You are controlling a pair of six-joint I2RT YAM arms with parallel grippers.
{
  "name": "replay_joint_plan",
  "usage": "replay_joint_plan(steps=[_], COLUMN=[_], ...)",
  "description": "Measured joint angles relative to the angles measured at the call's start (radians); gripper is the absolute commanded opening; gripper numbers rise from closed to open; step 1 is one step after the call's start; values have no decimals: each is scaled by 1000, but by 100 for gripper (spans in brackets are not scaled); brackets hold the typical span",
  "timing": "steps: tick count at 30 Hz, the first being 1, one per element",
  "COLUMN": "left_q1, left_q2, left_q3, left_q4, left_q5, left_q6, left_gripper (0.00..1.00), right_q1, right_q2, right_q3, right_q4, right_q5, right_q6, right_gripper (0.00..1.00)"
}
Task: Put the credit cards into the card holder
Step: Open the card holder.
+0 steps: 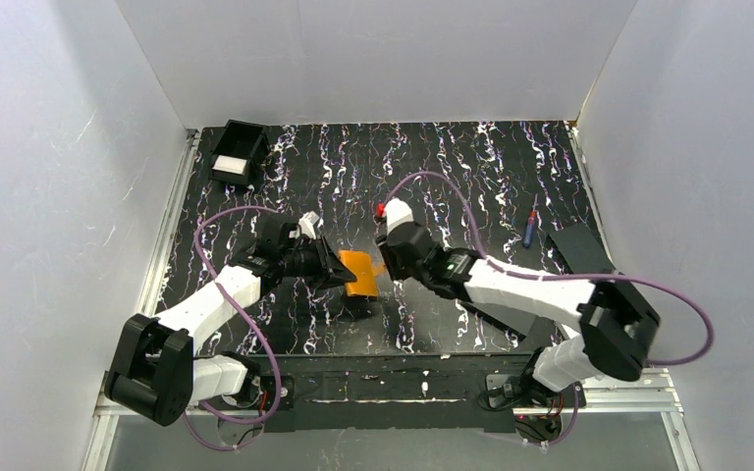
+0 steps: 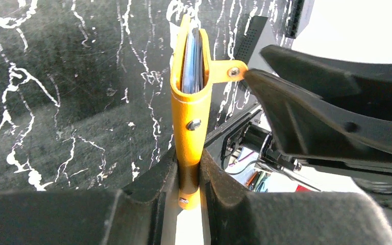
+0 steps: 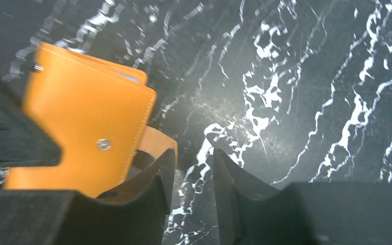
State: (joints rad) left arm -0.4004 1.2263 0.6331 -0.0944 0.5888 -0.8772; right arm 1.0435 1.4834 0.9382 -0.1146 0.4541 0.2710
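The orange card holder (image 1: 358,272) hangs above the black marbled table, folded nearly closed. My left gripper (image 1: 339,267) is shut on its spine end (image 2: 190,117), one pad on each cover. Pale blue-grey layers (image 2: 191,56) show between the covers; I cannot tell the credit cards from the sleeves there. The snap tab (image 2: 227,71) sticks out sideways, unfastened. My right gripper (image 1: 385,263) stands open just right of the holder (image 3: 81,127). Its left fingertip (image 3: 166,163) rests against the tab (image 3: 158,140), and only table shows in the gap (image 3: 193,158) between its fingers.
A black open box (image 1: 238,157) with a white block inside stands at the back left. A screwdriver with a blue and red handle (image 1: 530,228) and a flat black rectangle (image 1: 579,245) lie at the right. White walls close in three sides.
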Motion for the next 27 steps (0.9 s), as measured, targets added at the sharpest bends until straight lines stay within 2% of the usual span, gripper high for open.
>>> replay_joint_plan(steps=[6, 10, 18, 23, 27], left_q1=[2, 2, 4, 4, 4], left_q2=[0, 0, -12, -15, -15], left_q3=[0, 0, 0, -1, -4], left_q4=[59, 83, 106, 119, 123], left_q5=[56, 79, 102, 114, 130], left_q6=[40, 63, 70, 70, 70], left_gripper=[0, 0, 0, 0, 0], right_q1=[-120, -164, -233, -264, -265], right_q2=[-115, -119, -108, -108, -108], right_q3=[-1, -36, -105, -156, -164], right_q4=[23, 47, 66, 127, 172], right_q5=[-286, -432, -548, -568, -594], right_q6=[15, 45, 118, 145, 153], right_gripper=[59, 59, 44, 49, 48])
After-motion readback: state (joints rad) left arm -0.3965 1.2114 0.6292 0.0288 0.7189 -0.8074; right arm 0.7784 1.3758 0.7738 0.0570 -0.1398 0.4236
